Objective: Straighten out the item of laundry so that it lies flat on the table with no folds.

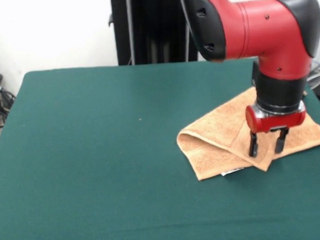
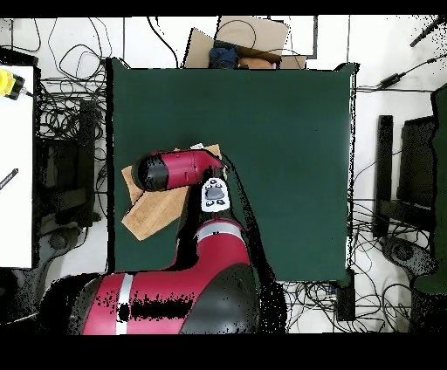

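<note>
- Nearest to me in the front view, the small white tag pokes from the near edge of the folded tan-orange terry towel.
- My claw hangs straight over that folded flap, fingers spread, tips at the cloth, pinching nothing as far as I can tell.
- The towel runs diagonally, rounded fold toward mid-desk, its far corner under the red arm.
- The dark green felt desk looks unobstructed for spreading.
</note>
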Controlling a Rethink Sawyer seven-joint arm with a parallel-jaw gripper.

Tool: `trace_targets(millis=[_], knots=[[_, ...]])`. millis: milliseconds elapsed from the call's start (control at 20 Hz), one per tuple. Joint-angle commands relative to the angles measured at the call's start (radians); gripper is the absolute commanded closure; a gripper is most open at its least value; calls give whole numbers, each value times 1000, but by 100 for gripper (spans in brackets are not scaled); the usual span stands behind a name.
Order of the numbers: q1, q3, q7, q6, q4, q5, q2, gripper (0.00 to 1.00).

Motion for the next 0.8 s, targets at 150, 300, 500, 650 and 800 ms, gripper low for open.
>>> trace_targets(millis=[150, 300, 500, 650, 800], knots=[[5, -7, 186, 66, 176, 37, -115, 0], [31, -32, 189, 125, 229, 45, -231, 0], [19, -18, 164, 103, 197, 37, -192, 0], [1, 0, 145, 76, 196, 28, -185, 0], [0, 4, 141, 87, 190, 29, -183, 0]])
